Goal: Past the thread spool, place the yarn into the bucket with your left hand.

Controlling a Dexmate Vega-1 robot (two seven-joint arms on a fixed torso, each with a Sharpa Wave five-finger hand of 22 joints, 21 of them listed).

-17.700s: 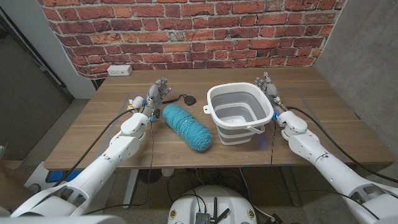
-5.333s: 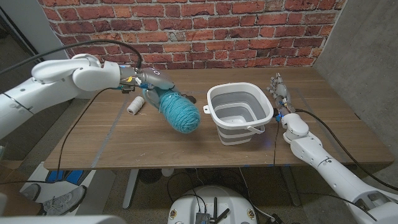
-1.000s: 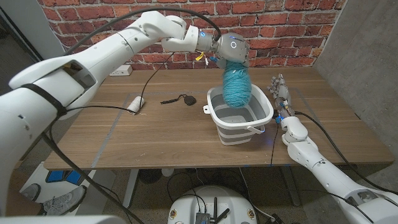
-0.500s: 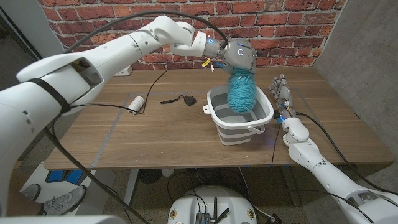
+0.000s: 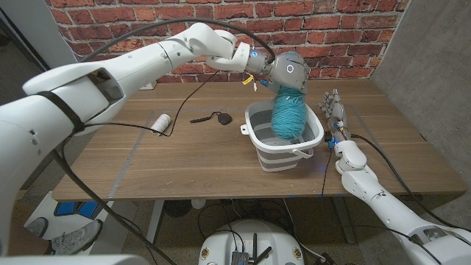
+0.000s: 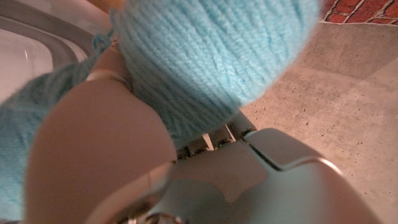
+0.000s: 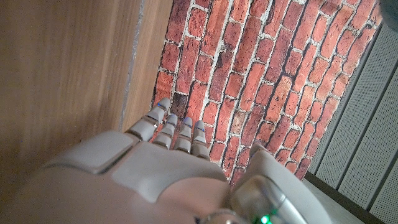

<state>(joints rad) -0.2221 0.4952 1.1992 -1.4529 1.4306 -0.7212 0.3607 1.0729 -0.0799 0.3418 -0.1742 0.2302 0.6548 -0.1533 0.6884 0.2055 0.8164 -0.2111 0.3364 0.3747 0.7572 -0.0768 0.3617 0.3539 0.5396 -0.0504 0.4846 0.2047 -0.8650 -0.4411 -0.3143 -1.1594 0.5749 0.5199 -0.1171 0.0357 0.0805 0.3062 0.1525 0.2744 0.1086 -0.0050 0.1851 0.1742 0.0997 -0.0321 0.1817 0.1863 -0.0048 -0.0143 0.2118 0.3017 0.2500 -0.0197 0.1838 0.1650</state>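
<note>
Left hand [image 5: 288, 75], upper centre of the head view: gripped a fuzzy teal yarn skein [image 5: 288, 114], which hung half inside the grey-and-white collapsible plastic bucket [image 5: 257, 143]. Small white thread spool [image 5: 160, 123]: lay at left on the wood-grain table [image 5: 184, 162]. Right hand [image 5: 335, 112]: empty, fingers extended, at right.

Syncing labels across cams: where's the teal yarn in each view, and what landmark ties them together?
Head view: the yarn hangs from the left hand, its lower part inside the bucket, right of centre.
Left wrist view: the yarn covers the upper middle, close to the lens, above the hand's palm.
Right wrist view: no yarn; the right hand over the table.
Shared landmark: the brick wall.
</note>
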